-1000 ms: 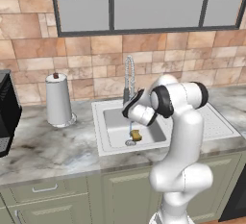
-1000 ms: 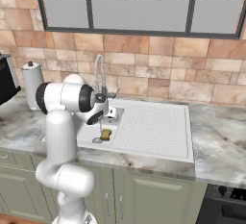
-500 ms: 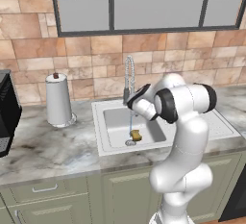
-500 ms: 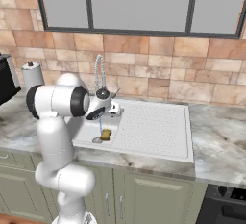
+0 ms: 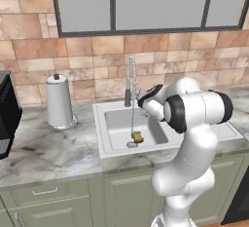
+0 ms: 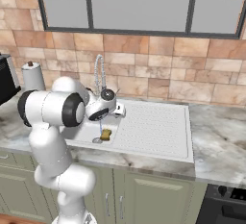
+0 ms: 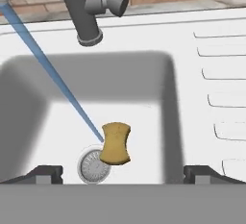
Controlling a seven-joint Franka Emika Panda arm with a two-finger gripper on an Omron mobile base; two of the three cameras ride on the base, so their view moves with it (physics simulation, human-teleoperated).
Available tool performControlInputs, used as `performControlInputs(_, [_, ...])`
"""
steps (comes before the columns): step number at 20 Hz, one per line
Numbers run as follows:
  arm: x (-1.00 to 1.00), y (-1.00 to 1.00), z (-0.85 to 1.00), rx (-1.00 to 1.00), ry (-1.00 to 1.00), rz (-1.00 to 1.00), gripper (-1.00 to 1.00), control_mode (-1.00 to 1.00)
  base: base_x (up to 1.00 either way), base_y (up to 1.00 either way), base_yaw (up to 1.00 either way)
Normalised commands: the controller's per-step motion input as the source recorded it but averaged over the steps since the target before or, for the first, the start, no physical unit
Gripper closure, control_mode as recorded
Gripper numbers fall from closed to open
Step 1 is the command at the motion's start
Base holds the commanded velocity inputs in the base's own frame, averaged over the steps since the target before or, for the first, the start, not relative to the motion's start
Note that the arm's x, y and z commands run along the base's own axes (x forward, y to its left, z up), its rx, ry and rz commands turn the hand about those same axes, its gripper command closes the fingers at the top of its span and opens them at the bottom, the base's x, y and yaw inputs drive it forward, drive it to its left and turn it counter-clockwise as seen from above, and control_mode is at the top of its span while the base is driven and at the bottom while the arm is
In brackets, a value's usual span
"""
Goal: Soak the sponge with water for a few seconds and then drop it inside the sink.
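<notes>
The yellow-tan sponge point(image 7: 115, 143) lies loose on the floor of the white sink point(image 7: 144, 31), right beside the round drain point(image 7: 92, 166). A thin blue stream of water point(image 7: 53, 79) runs from the coiled chrome faucet point(image 5: 130, 75) and lands at the sponge's edge. My gripper point(image 7: 123, 174) hangs above the basin, open, with nothing between its fingers. The sponge point(image 5: 138, 137) and the water point(image 5: 132, 119) also show from the left base view, below and left of the gripper point(image 5: 144, 99). In the right base view the sponge point(image 6: 105, 134) lies under the hand.
A paper towel roll point(image 5: 59, 100) stands on the marble counter left of the sink, and a dark appliance point(image 5: 7, 114) sits further left. The ribbed drainboard point(image 6: 153, 122) extends right of the basin. A tiled wall and window rise behind the faucet.
My hand has risen and drawn back from the basin, staying open. The sponge has stayed by the drain under the running water.
</notes>
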Motion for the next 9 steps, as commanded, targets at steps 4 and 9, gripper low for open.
performControlInputs(4, [-0.15, -0.46, 0.32, 0.0, 0.0, 0.0, -1.0, -1.0, 0.0, 0.0, 0.0])
performControlInputs(9, [-0.05, -0.39, 0.49, 0.01, 0.0, 0.0, -1.0, -1.0, 0.0, 0.0, 0.0])
